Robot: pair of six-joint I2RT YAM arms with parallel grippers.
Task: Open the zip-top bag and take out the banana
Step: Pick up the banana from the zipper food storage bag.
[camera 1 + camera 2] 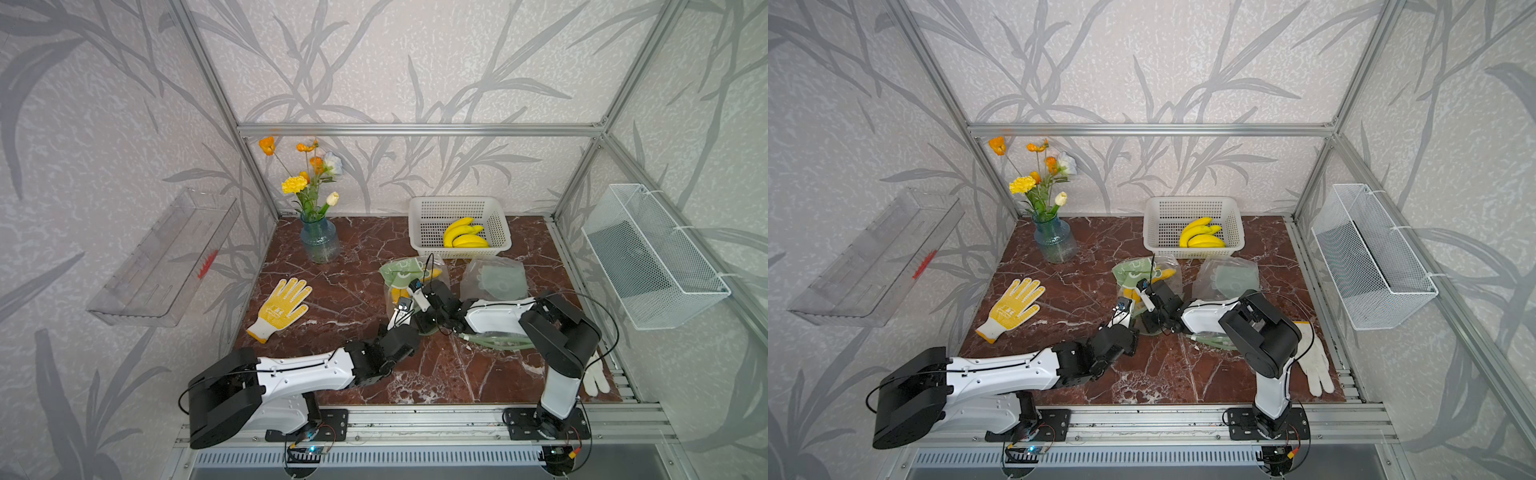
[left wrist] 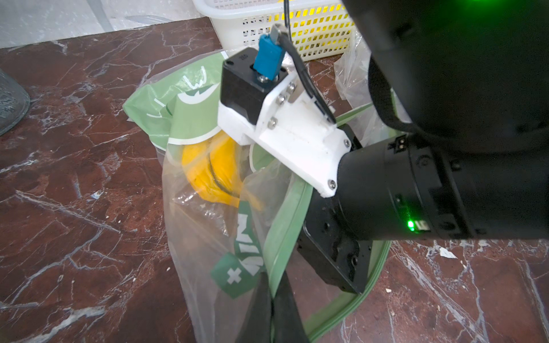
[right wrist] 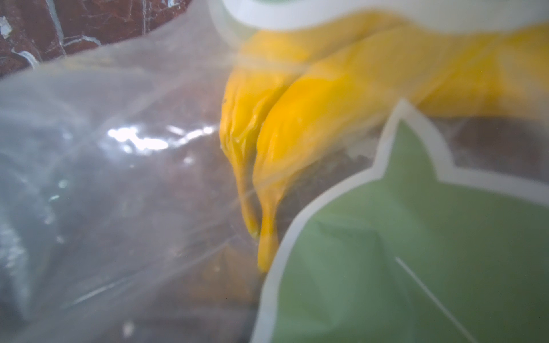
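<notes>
The zip-top bag (image 1: 398,272) (image 2: 208,237), clear plastic with green print, lies mid-table with its green zip rim (image 2: 292,213) pulled apart. The yellow banana (image 2: 208,173) (image 3: 297,130) is inside it, seen through the plastic. In the left wrist view my left gripper (image 2: 271,286) is shut, pinching the green rim. My right gripper (image 1: 411,302) reaches in through the mouth. Its black body (image 2: 334,255) fills the opening and its fingers are hidden by the bag. The right wrist view is pressed close to the banana stems (image 3: 266,237), and no jaws show there.
A white basket (image 1: 457,203) holding bananas stands at the back. A second clear bag (image 1: 494,278) lies right of the first bag. A vase of flowers (image 1: 320,241), a yellow glove (image 1: 282,307) and a white glove (image 1: 596,376) are on the marble top. Wall racks (image 1: 652,257) (image 1: 162,257) hang at both sides.
</notes>
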